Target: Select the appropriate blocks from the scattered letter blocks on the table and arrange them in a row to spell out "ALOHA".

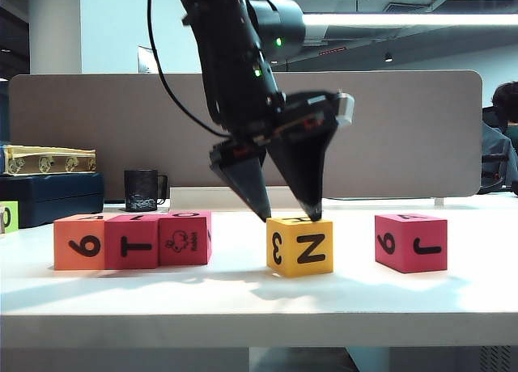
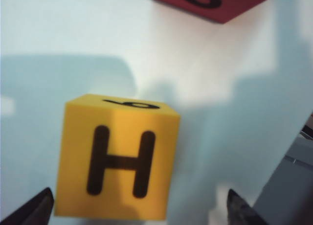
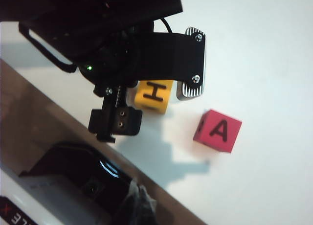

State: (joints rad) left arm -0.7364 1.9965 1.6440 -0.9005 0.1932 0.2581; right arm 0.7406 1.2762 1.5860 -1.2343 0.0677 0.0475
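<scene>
My left pincer [image 1: 289,219] stands wide open astride the yellow block [image 1: 299,246], centre frame on the bench [image 1: 243,299], holding nothing. My right pincer is just in sight at the bottom of its own wrist view, closed. The mug [image 1: 142,190] sits upper left.

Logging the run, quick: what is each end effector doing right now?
Left end effector: open, straddling the yellow block on the table, not gripping it.
Right end effector: tips in view at the bottom of the right wrist view; shut.

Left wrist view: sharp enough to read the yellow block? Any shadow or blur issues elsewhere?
Left wrist view: yellow block soft but H legible, arm shadow across the table. Exterior view: left gripper motion-blurred, open over that block. Right wrist view: sharp, hard shadows.
</scene>
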